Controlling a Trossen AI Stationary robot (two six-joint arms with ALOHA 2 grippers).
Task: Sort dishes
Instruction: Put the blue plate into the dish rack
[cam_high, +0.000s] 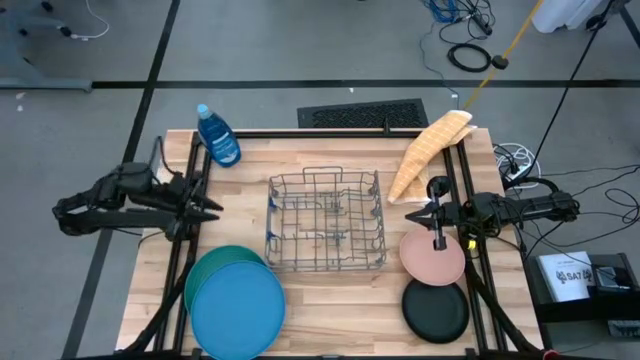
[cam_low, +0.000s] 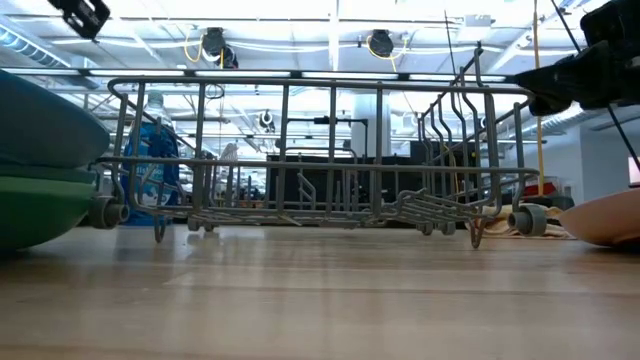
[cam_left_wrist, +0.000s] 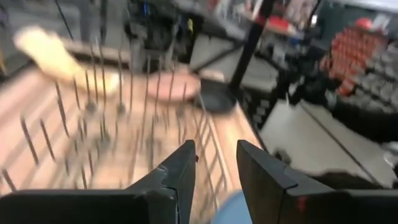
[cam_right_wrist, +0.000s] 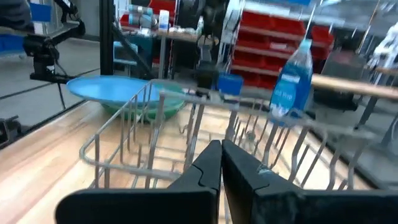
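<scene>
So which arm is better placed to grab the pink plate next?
The right. Its end effector hangs, shut, at the pink plate's edge, while the left end effector sits to the left of the dish rack.

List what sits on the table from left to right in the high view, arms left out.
Blue soap bottle at the back left, stack of large plates with the blue plate on top at the front left → wire dish rack → tan cloth at the back, then pink plate and black plate.
</scene>
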